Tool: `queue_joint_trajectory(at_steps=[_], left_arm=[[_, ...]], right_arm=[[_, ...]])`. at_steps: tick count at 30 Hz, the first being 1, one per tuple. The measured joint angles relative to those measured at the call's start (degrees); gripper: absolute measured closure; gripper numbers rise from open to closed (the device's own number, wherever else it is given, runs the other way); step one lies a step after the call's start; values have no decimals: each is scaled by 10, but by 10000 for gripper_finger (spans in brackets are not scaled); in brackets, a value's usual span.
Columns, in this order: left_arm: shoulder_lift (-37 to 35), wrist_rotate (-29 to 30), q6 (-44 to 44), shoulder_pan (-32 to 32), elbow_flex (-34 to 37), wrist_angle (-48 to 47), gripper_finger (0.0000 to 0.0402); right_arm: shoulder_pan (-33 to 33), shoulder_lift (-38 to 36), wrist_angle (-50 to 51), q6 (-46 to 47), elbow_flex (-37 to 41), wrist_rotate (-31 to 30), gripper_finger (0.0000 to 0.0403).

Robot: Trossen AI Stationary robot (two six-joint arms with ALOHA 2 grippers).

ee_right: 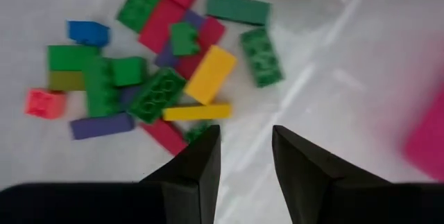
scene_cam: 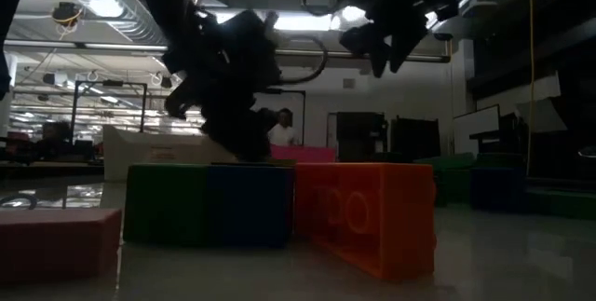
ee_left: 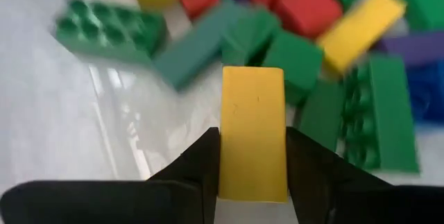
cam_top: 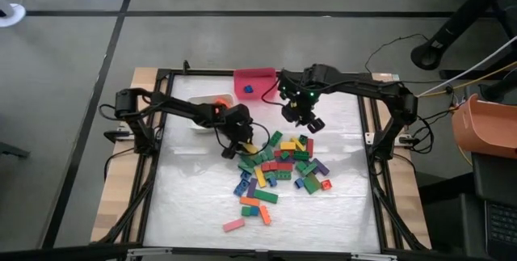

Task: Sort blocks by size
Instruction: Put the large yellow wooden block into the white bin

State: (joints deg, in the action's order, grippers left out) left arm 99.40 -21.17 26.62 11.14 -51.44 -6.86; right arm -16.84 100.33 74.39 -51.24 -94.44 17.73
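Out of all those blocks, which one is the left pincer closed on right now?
The yellow block between the left pincer's two dark fingers, at the left edge of the pile. The other yellow ones lie loose among the bricks, untouched.

Blocks heaped in the middle of the table, arms on both sides

The blocks (cam_top: 279,164) lie in a heap in the middle of the table (cam_top: 194,212), with a few more apart at the near edge. The left gripper (cam_top: 246,145) sits at the heap's left edge, one block (ee_left: 252,132) between its fingers. The right gripper (cam_top: 307,121) hangs above, behind the heap. Two bins (cam_top: 254,82) stand at the far edge.
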Motion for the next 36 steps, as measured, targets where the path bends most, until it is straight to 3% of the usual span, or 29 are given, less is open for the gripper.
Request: queue_joint_trajectory(at_steps=[8, 13, 20, 26, 31, 36], left_arm=[[-78, 9, -22, 4, -28, -26, 285], [-161, 100, -26, 22, -34, -144, 286], [-266, 199, -82, 60, -34, -300, 279], [-296, 254, -135, 99, -34, -401, 277], [-286, 259, -176, 118, -34, -400, 276], [-274, 327, -201, 123, -34, -401, 251]], right_arm=[[-1, -19, 37, -28, 65, 14, 272], [0, -90, 8, -17, 149, 14, 272], [8, -198, -233, 67, 313, 41, 272], [40, -201, -454, 95, 413, 39, 272], [69, -178, -524, 95, 431, 37, 272], [95, -165, -546, 96, 431, 38, 271]])
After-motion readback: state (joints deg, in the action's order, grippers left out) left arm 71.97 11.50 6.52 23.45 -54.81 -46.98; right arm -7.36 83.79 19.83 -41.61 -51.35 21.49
